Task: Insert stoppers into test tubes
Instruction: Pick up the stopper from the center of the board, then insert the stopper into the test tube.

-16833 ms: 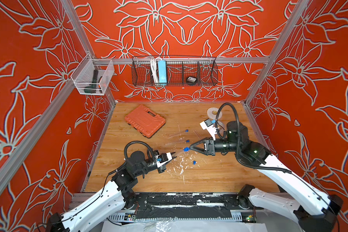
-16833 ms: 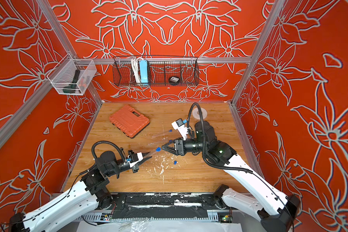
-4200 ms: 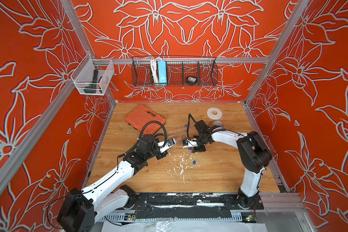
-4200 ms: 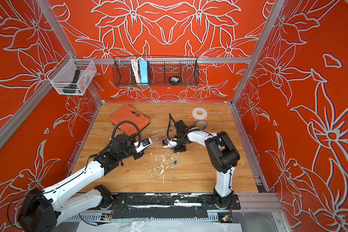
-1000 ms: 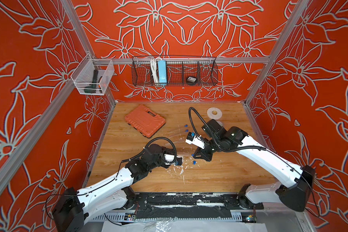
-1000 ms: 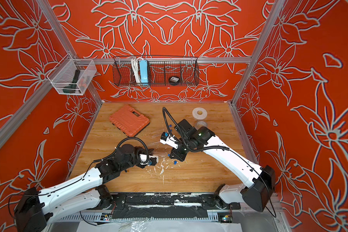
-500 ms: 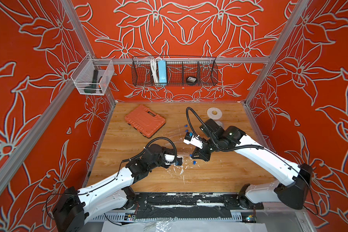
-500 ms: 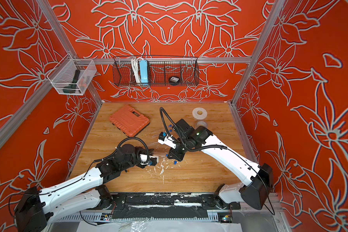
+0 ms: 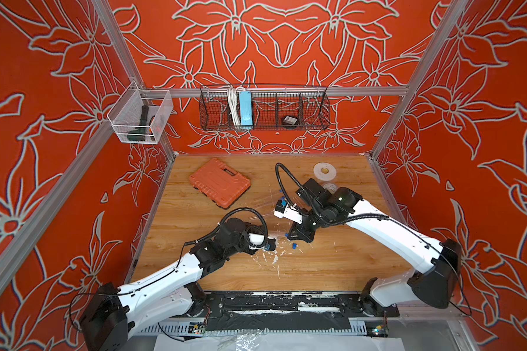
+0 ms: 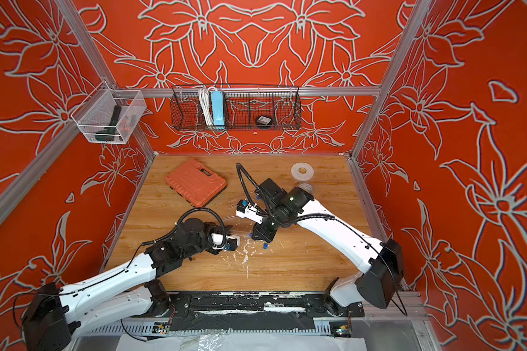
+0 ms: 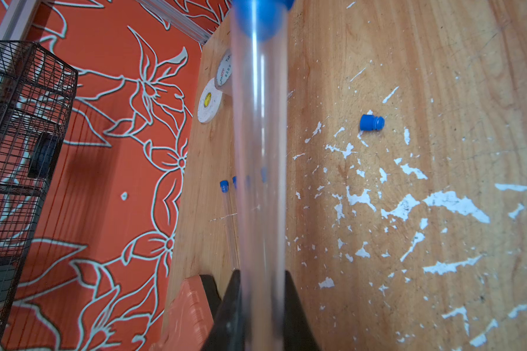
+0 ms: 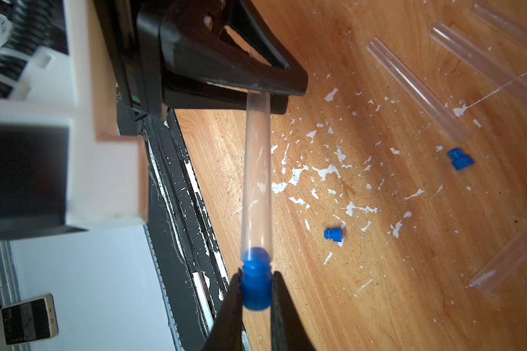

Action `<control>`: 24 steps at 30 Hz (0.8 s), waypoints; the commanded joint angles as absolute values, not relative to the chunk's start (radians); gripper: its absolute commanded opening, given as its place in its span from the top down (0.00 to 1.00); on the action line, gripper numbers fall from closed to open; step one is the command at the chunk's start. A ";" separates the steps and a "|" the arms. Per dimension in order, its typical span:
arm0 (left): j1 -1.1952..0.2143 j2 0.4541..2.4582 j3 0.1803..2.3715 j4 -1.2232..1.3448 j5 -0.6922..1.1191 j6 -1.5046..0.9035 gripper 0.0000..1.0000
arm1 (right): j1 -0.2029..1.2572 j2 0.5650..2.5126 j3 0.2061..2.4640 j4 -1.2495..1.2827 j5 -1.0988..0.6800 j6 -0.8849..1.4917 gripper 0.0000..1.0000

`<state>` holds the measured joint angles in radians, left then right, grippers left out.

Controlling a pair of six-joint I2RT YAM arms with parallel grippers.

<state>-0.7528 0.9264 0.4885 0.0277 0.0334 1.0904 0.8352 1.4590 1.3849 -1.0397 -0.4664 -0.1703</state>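
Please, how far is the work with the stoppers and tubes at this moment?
Done: two capped tubes seem to lie farther back, blue ends visible. In hand: the left gripper holds a test tube, and the right gripper pinches a stopper whose tip sits in the tube's mouth, not fully seated. Left: two loose stoppers lie on the table, so probably two more insertions.

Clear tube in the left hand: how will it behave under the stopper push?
Probably stiff: the test tube sticks out straight from the left hand, no sag. Likely slippery: smooth glossy wall, pinched far from the mouth, so it may slide back. Round, so apt to roll once laid down.
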 commanded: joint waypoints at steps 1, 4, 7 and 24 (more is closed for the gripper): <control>-0.781 0.877 0.468 0.047 0.123 1.172 1.00 | 0.851 1.506 1.452 -1.032 -0.378 -0.188 0.92; -0.811 0.850 0.441 0.022 0.153 1.252 1.00 | 0.862 1.542 1.504 -1.018 -0.376 -0.199 0.92; -0.833 0.816 0.413 0.015 0.196 1.303 1.00 | 0.869 1.583 1.555 -1.000 -0.401 -0.207 0.92; -0.833 0.769 0.382 0.054 0.295 1.298 1.00 | 0.877 1.727 1.696 -0.835 -0.505 -0.146 0.94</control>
